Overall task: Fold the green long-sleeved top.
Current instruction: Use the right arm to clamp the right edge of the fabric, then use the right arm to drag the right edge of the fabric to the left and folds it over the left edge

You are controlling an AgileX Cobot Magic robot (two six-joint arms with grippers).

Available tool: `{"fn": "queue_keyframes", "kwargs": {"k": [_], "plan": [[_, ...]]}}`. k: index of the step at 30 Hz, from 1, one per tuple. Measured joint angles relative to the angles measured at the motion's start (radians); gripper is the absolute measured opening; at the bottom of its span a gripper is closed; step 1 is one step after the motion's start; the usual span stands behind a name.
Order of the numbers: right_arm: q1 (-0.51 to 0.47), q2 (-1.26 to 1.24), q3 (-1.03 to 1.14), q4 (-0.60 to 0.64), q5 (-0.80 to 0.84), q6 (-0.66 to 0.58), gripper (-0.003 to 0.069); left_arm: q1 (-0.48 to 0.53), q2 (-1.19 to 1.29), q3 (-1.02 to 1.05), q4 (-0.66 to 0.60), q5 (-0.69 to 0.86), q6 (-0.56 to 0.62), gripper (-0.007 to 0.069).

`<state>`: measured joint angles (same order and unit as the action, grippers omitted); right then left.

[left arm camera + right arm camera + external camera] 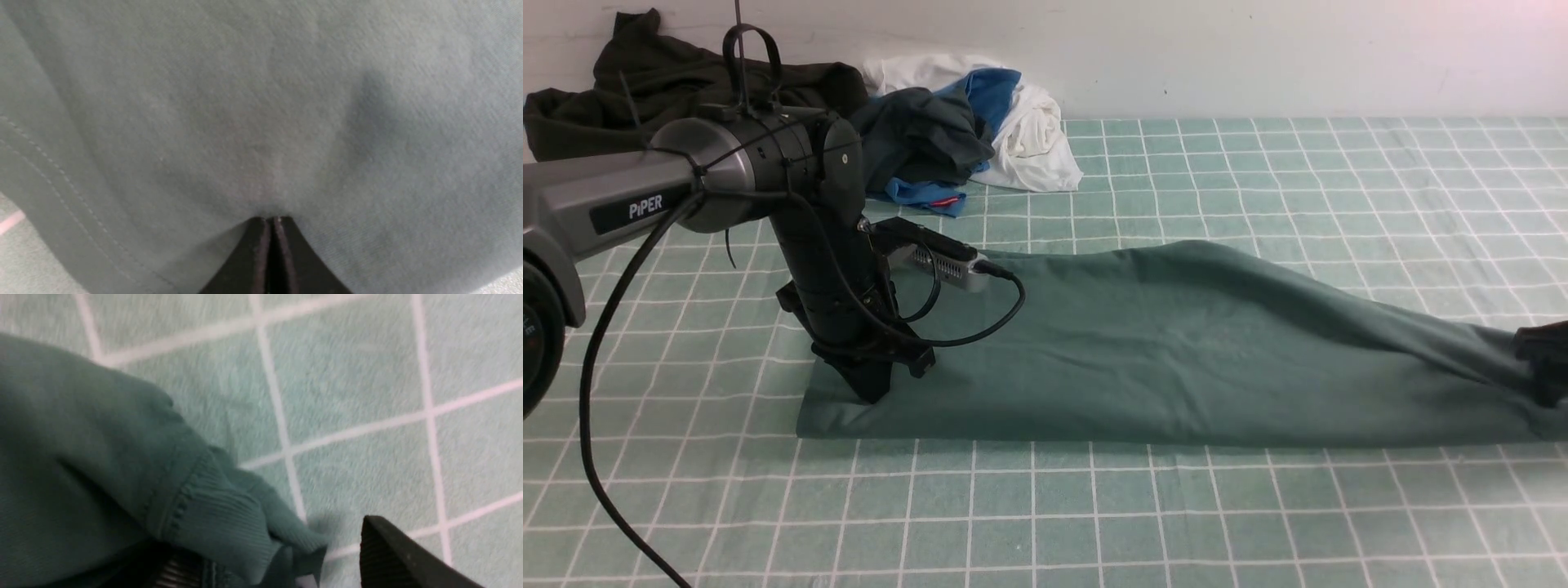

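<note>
The left gripper (872, 392) sits clamped shut, tips pressing the green long-sleeved top (1176, 351) right beneath it, the right gripper (1543, 367) gapes wide with the ribbed cuff (220, 514) draped over one jaw: mid-fold, I'd say, and next calls for a firm pinch there.

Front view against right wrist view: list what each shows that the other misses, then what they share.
Only the front view: the left gripper, tip down on the left end of the green top, most of the top's length, and a heap of clothes by the wall. Only the right wrist view: the ribbed cuff, lying over one finger of the right gripper, whose jaws stand wide apart. Both: the top, the checked tablecloth, and the right gripper, only a dark edge in the front view.
</note>
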<state>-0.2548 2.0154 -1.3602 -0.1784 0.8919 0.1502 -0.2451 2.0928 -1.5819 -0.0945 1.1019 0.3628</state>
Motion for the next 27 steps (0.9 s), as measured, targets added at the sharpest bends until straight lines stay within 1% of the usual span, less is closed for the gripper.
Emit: {"fn": "queue_keyframes", "kwargs": {"k": [3,6,10,15,18,19,21,23,24,25,27], "plan": [[-0.002,0.022,-0.045,0.012,0.015,-0.004,0.0484,0.000,0.000,0.000,0.000,0.000,0.001,-0.0003],[-0.005,0.051,-0.092,0.055,0.045,-0.046,0.0484,0.000,0.000,0.000,0.000,0.000,0.001,-0.0003],[-0.008,0.071,-0.106,0.116,0.056,-0.122,0.0482,0.000,0.000,0.000,0.000,0.000,0.006,-0.0003],[-0.014,0.075,-0.112,0.139,0.061,-0.150,0.0465,0.000,0.000,0.000,0.000,0.002,0.020,-0.0003],[-0.014,0.075,-0.112,0.149,0.063,-0.168,0.0375,0.000,0.000,0.000,0.000,0.002,0.025,-0.0003],[-0.014,0.073,-0.112,0.151,0.065,-0.175,0.0308,0.000,0.000,0.000,0.000,0.001,0.028,-0.0003],[-0.014,0.061,-0.111,0.150,0.075,-0.187,0.0204,0.000,-0.006,0.000,0.000,-0.002,0.028,-0.0003],[-0.014,0.028,-0.107,0.140,0.083,-0.193,0.0086,0.000,-0.027,0.002,0.000,-0.009,0.029,-0.0003],[-0.014,0.013,-0.105,0.132,0.083,-0.193,0.0055,0.000,-0.043,0.002,0.000,-0.011,0.029,-0.0003],[-0.013,-0.016,-0.104,0.122,0.083,-0.194,0.0041,0.000,-0.067,0.002,0.001,-0.018,0.029,-0.0003],[-0.010,-0.081,-0.106,0.090,0.083,-0.194,0.0034,0.000,-0.130,0.002,0.003,-0.034,0.029,-0.0003]]}}
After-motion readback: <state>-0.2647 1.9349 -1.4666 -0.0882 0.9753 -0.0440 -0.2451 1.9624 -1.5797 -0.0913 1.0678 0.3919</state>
